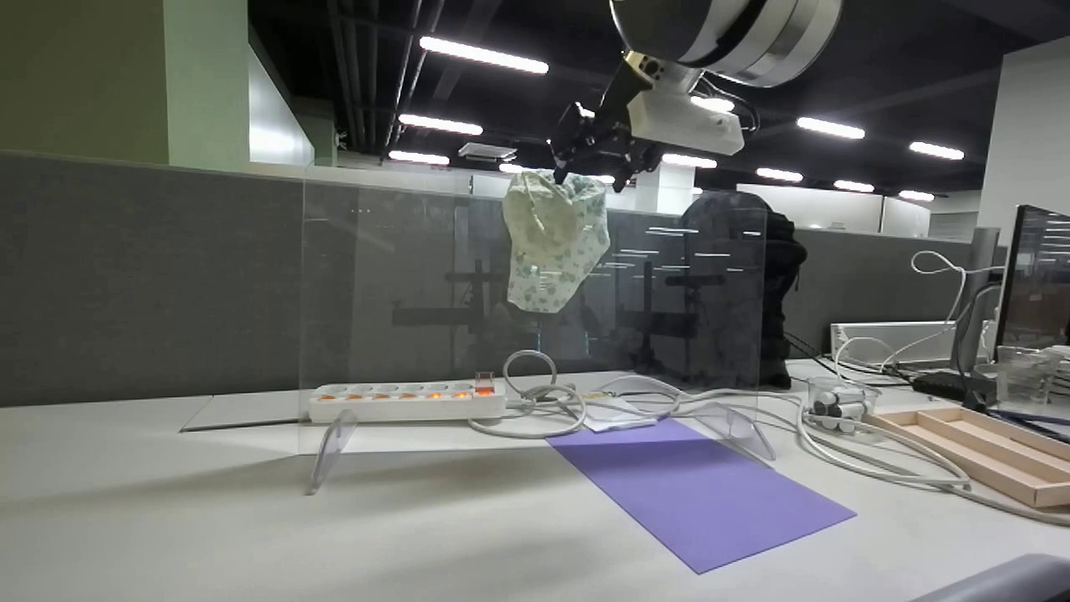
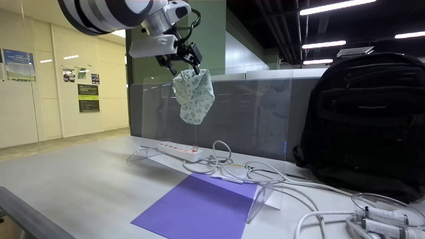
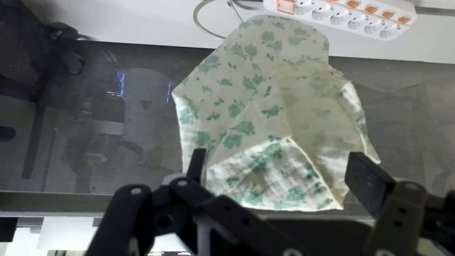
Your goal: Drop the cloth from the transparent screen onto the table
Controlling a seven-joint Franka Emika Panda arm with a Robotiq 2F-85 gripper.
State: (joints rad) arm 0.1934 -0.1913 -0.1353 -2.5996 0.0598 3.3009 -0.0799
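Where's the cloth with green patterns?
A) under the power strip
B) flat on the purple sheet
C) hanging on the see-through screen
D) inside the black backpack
C, because both exterior views show the cloth hanging at the top of the see-through screen, higher than the purple sheet.

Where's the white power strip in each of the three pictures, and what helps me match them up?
In an exterior view: power strip, left of center, below mid-height.
In an exterior view: power strip, slightly left of center, below mid-height.
In the wrist view: power strip, upper right, cut by the top edge.
Shared landmark: the green-patterned cloth, in all three.
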